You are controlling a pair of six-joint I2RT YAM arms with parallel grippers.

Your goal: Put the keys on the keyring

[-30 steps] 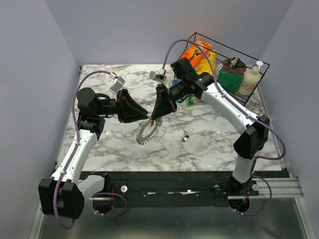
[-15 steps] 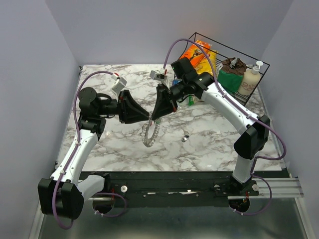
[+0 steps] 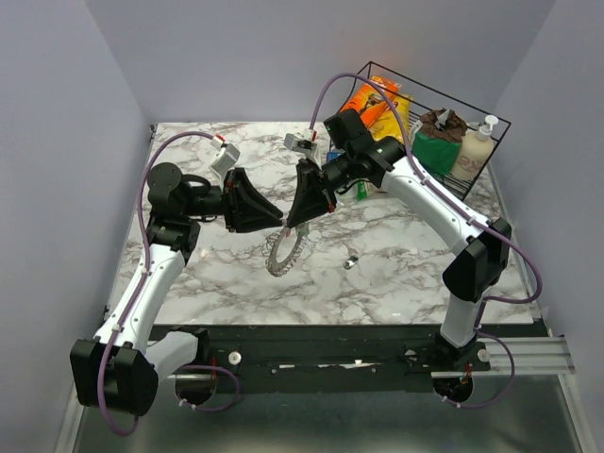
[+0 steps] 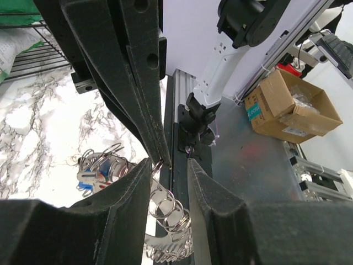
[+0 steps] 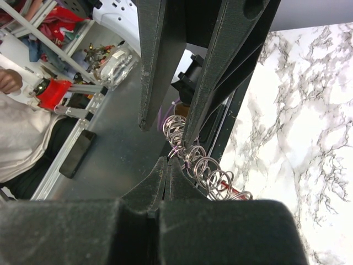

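Top external — keyring an open oval, long axis down, top in shut right pincer — left pincer half-open alongside.

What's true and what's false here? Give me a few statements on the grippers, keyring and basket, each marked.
1. The right gripper is shut on the keyring. True.
2. The left gripper is clamped shut. False: its fingers stand apart.
3. A loose key lies on the table, on the right arm's side of the keyring. True.
4. The wire basket is empty. False: it holds a pump bottle and other goods.
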